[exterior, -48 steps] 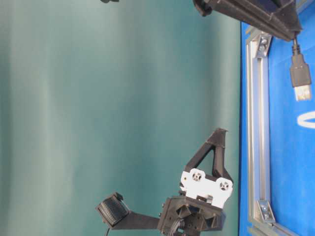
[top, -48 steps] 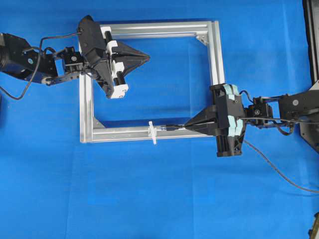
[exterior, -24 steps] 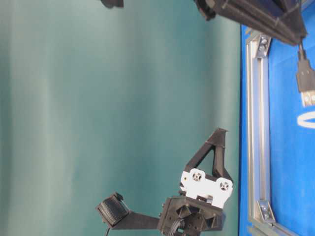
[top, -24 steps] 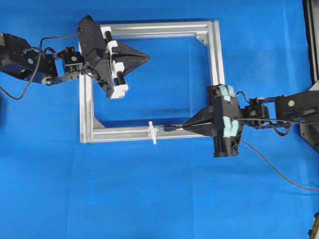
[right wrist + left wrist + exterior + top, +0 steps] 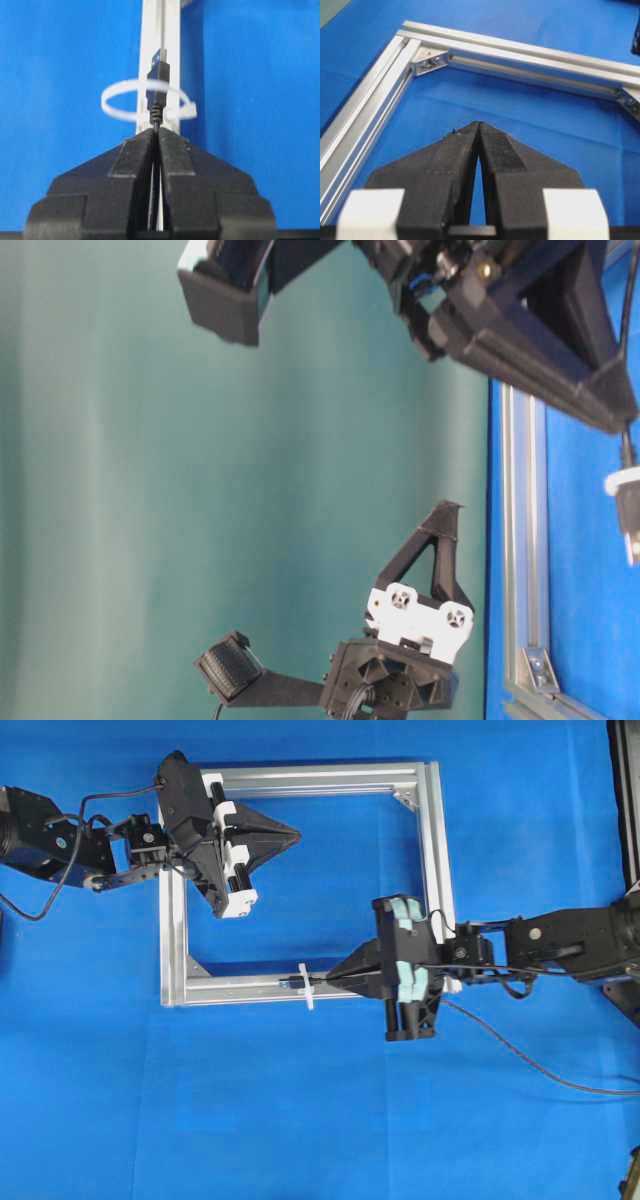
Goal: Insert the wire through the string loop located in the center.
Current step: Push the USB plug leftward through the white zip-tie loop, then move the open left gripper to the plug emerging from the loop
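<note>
While pinched in the right gripper, the wire has its plug inside the string loop, centre of the wrist view.
Loop crosses the frame's lower bar, centre of overhead view. Left gripper pressed together, holding nothing, upper left over the frame. No legible writing or labels.

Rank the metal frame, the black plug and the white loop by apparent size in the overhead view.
1. the metal frame, by far the largest.
2. the white loop.
3. the black plug; both look tiny, so their order is unsure.
</note>
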{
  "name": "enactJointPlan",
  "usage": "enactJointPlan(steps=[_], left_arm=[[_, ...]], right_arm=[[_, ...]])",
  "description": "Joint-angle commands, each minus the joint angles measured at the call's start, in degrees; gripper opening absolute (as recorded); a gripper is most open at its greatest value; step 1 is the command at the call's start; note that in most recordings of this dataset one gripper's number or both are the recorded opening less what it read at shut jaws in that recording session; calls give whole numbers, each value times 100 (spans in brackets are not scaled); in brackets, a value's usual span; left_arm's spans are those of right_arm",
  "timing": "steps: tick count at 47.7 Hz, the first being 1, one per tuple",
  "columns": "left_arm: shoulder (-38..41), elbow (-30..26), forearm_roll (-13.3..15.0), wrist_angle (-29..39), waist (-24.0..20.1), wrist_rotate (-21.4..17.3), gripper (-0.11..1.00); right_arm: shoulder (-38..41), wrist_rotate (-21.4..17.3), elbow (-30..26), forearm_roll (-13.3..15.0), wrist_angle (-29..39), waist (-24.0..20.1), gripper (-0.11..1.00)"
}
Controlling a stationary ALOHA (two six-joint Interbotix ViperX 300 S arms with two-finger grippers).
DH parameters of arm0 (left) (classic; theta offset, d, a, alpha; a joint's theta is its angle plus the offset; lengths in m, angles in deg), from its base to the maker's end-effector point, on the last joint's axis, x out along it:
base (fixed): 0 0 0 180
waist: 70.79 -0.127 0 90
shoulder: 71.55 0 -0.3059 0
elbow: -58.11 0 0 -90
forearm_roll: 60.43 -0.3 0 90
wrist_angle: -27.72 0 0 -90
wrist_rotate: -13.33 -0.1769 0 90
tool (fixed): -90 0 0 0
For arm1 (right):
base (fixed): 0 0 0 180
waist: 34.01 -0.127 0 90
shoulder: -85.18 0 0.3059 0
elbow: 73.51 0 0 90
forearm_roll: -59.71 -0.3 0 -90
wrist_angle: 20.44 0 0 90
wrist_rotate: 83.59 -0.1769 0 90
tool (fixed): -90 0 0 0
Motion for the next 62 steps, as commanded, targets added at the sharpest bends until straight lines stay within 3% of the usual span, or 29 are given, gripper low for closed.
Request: enactJointPlan(steps=[1,33,45,62], left_arm=[[-158,-114,-26,-26,18,-9,0],[-167,-70,-26,-26,79,26,0],[-308,158,-18,70,545,79,0],[-721,571,-26,272,1573,149,0]], right_arm=[[35,26,-246,18,-35,0,-2],[352,26,-554,9,-35,0,-2],[352,26,-536,18,-35,9,-2],[352,35,-545,26,-62,9,-2]])
